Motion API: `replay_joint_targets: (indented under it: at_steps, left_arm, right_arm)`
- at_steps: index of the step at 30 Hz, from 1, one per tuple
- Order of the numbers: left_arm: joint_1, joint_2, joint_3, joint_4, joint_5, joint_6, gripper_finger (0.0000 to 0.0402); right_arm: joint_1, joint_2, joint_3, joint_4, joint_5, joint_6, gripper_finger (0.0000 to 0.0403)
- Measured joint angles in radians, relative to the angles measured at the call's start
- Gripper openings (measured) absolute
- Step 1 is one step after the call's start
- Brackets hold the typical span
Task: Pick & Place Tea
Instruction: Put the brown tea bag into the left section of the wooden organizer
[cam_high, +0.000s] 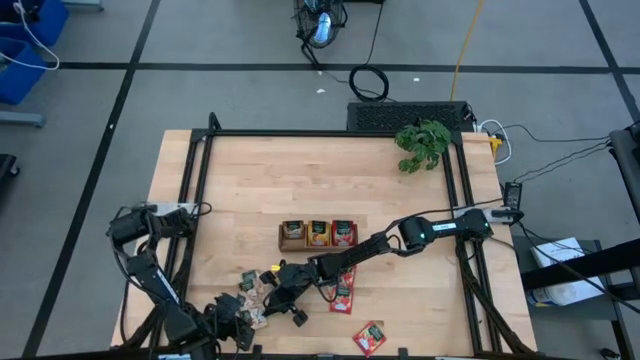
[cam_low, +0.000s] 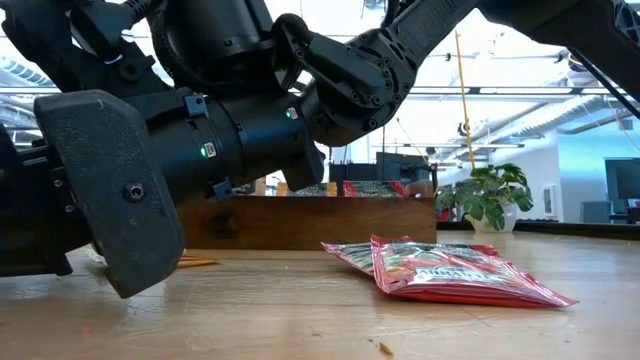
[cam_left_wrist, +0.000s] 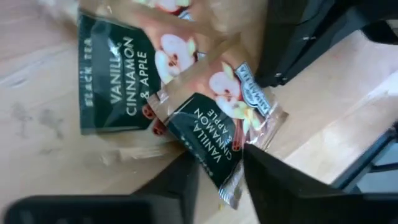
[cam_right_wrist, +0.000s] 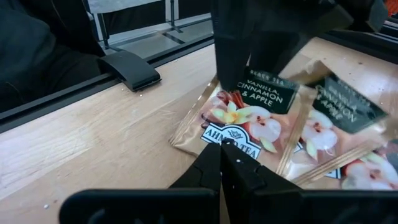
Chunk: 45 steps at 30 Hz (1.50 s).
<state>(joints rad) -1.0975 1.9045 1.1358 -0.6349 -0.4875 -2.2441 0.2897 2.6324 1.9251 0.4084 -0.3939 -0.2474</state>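
Observation:
At least three dark green tea sachets (cam_left_wrist: 112, 81) marked vanilla, cinnamon and apple lie overlapping on the wood near the table's front left (cam_high: 252, 288). My left gripper (cam_left_wrist: 221, 180) stands over the upper sachet (cam_left_wrist: 214, 127), closing on its dark end. My right gripper (cam_right_wrist: 222, 158), reaching across from the right (cam_high: 275, 292), is shut with its tips on that sachet's pale label end. Red sachets (cam_high: 345, 288) lie to the right of them, and one more (cam_low: 450, 272) lies near the front edge. My left gripper is closing on the upper sachet's dark end (cam_left_wrist: 224, 163) with its two fingers, which slant down from the near left. The rest of the sachet lies over the other sachets, its label end away from the fingers. My right gripper's shut fingertips (cam_right_wrist: 224, 149) rest on the same sachet's pale label end (cam_right_wrist: 231, 127), coming in low from the table's right; the sachet lies flat under them.
A long brown tray (cam_high: 318, 235) with sachets in its three compartments stands just beyond the work spot. A leafy plant (cam_high: 422, 145) sits at the far right. Black frame rails (cam_high: 200, 180) run along the table's edges.

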Motion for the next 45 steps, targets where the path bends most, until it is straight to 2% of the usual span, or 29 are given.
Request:
replay_joint_targets:
  at_steps: [4,6,11,16,21,27,28,31,34,35,37,40,43,45]
  left_arm:
    - [0.000,0.000,0.000,0.017,-0.001,0.054,0.0032]
    - [0.001,0.000,0.000,0.031,0.014,0.100,0.0011]
    - [0.001,0.000,0.001,0.041,0.068,0.215,0.0005]
    - [-0.001,-0.020,0.067,-0.038,0.156,0.329,0.0003]
    - [0.005,-0.025,0.190,-0.262,0.183,0.488,0.0002]
    - [0.028,-0.026,0.310,-0.549,0.166,0.707,0.0001]
    - [0.035,-0.026,0.323,-0.582,0.162,0.752,0.0001]
    - [0.054,-0.026,0.340,-0.668,0.141,0.878,0.0001]
    - [0.063,-0.026,0.341,-0.743,0.111,1.010,0.0001]
    - [0.068,-0.026,0.341,-0.760,0.099,1.044,0.0001]
    - [0.085,-0.026,0.342,-0.805,0.074,1.083,0.0001]
    - [0.113,-0.026,0.342,-0.877,0.032,1.133,0.0001]
    - [0.134,-0.026,0.342,-0.888,-0.010,1.210,0.0001]
    - [0.152,-0.026,0.342,-0.879,-0.040,1.296,0.0001]
  right_arm:
    - [0.000,0.000,0.000,0.000,0.000,-0.001,0.0000]
    - [0.002,0.000,0.000,0.000,0.002,-0.005,0.0000]
    - [0.013,0.000,0.000,0.001,0.026,-0.032,0.0000]
    - [0.010,-0.022,-0.001,-0.056,0.029,-0.029,0.0003]
    - [-0.002,-0.121,-0.002,-0.234,0.029,-0.030,0.0027]
    - [0.003,-0.234,-0.002,-0.398,0.034,-0.078,0.0075]
    - [0.006,-0.254,-0.002,-0.427,0.058,-0.099,0.0083]
    - [0.020,-0.328,-0.002,-0.521,0.249,-0.157,0.0094]
    - [0.020,-0.390,-0.002,-0.599,0.402,-0.192,0.0090]
    - [0.019,-0.411,-0.016,-0.625,0.423,-0.193,0.0088]
    - [0.012,-0.453,-0.069,-0.622,0.423,-0.187,0.0082]
    - [0.007,-0.558,-0.229,-0.580,0.424,-0.171,0.0074]
    - [-0.010,-0.710,-0.475,-0.388,0.413,-0.133,0.0063]
    - [-0.025,-0.811,-0.657,-0.154,0.394,-0.106,0.0054]
